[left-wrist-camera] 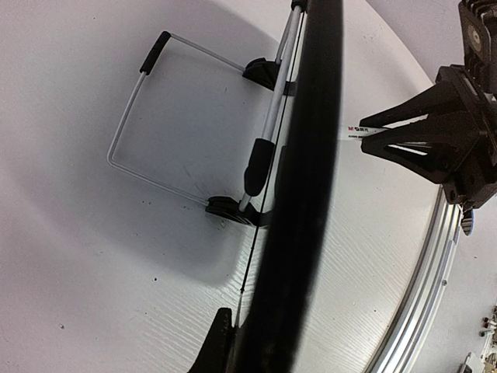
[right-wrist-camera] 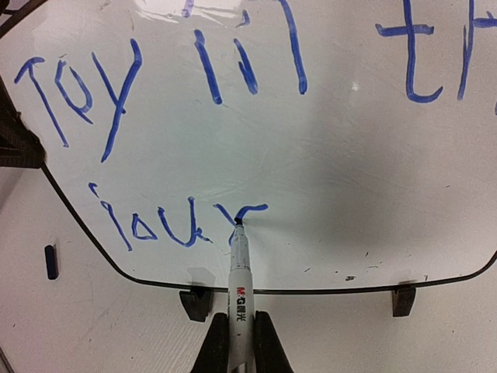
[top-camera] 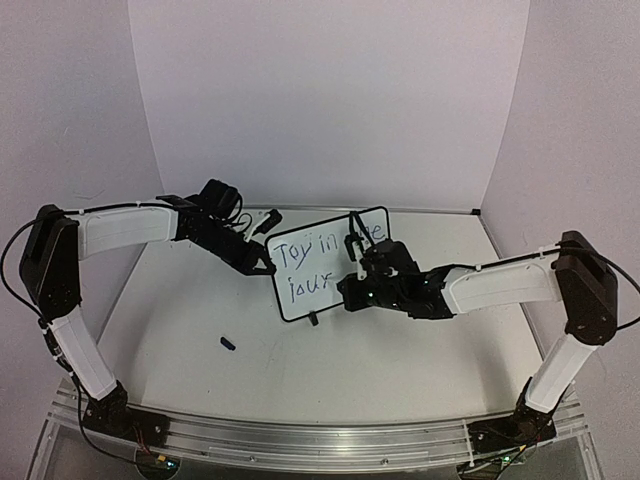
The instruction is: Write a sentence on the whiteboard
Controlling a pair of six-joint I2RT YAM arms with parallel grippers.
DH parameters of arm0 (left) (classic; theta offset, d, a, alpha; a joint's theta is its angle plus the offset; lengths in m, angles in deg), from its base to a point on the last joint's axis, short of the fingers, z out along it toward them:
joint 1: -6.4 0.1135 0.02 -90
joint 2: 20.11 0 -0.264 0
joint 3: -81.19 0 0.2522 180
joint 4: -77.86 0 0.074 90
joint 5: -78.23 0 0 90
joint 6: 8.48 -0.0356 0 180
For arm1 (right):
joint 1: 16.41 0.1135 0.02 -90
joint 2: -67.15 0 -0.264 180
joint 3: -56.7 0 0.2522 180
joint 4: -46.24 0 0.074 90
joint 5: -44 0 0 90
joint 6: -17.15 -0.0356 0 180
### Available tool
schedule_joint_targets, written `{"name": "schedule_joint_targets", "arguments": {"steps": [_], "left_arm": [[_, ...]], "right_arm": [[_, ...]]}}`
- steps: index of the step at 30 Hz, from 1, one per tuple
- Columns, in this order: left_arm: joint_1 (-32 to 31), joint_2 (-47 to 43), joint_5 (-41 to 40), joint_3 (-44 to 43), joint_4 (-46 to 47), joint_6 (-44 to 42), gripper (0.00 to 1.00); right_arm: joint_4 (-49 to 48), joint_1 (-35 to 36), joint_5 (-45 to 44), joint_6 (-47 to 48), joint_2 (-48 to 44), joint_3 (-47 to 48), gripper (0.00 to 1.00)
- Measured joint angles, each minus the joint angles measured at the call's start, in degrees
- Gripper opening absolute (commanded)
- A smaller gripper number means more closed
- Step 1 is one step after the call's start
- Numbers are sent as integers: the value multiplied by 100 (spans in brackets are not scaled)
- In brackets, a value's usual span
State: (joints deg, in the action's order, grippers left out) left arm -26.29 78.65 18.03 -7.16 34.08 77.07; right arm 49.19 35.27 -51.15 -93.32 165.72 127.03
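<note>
Two small black feet [right-wrist-camera: 194, 303] carry the small rectangular whiteboard [top-camera: 312, 303] with rounded corners and a thin black frame. It stands near the middle of the white table [top-camera: 190, 310], with a bent grey wire stand [left-wrist-camera: 155, 116] behind it. Bare tabletop lies open in front of the board as far as the ribbed aluminium rail [top-camera: 320, 440] at the near edge. The only thing on it is a small dark-blue cap [top-camera: 228, 343], well apart to the front left.

The sentence [right-wrist-camera: 116, 101], in blue handwritten lettering, starts "Toy in th" above and "jour" below. White surface lies free to the right of the last letter and down to the lower frame.

The left arm rises to a high elbow, then slopes inward to the board's left edge. The left gripper [top-camera: 264, 262] is clenched on that edge, and the frame runs past its wrist camera as a dark blurred band.

The right arm bends at a raised elbow on the right, with its forearm running level toward the board's face. The right gripper [right-wrist-camera: 241, 338] grasps a slim white marker [right-wrist-camera: 239, 287], whose tip touches the board at the end of the last stroke of "jour".
</note>
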Motion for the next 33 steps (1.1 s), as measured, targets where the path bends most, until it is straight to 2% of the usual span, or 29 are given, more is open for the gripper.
{"name": "schedule_joint_targets", "arguments": {"steps": [17, 23, 29, 33], "left_arm": [[-2, 0, -2, -2, -2, -4, 0], [-4, 9, -11, -2, -2, -7, 0], [-4, 17, -15, -9, 0, -9, 0], [-7, 17, -28, -9, 0, -9, 0]], "right_arm": [[39, -2, 286, -11, -83, -177, 0], [179, -136, 922, 413, -503, -262, 0], [214, -813, 2079, 1137, -892, -304, 0], [240, -1126, 2518, 1434, -955, -433, 0]]}}
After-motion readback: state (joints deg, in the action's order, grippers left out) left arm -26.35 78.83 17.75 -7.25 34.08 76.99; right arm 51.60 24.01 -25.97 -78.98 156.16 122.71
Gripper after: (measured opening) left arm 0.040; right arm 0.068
